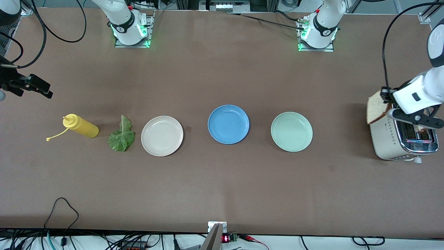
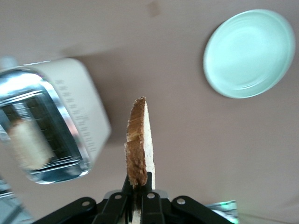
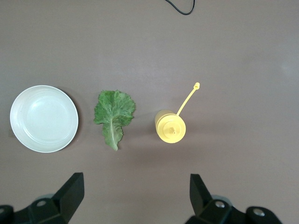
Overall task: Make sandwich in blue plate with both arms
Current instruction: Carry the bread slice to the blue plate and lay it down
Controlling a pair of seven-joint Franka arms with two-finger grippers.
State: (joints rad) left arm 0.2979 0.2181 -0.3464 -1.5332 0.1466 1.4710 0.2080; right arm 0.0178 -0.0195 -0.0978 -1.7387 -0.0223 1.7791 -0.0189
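The blue plate sits empty at the middle of the table. My left gripper is shut on a toasted bread slice, held on edge in the air beside the toaster. The left wrist view shows the slice clamped between the left gripper's fingers. A second slice stands in a toaster slot. The green lettuce leaf lies between the beige plate and the yellow bottle, and also shows in the right wrist view. My right gripper is open and empty, high over the right arm's end.
A beige plate lies toward the right arm's end of the blue plate, a mint-green plate toward the left arm's end. A yellow squeeze bottle stands beside the lettuce. The toaster stands at the left arm's end.
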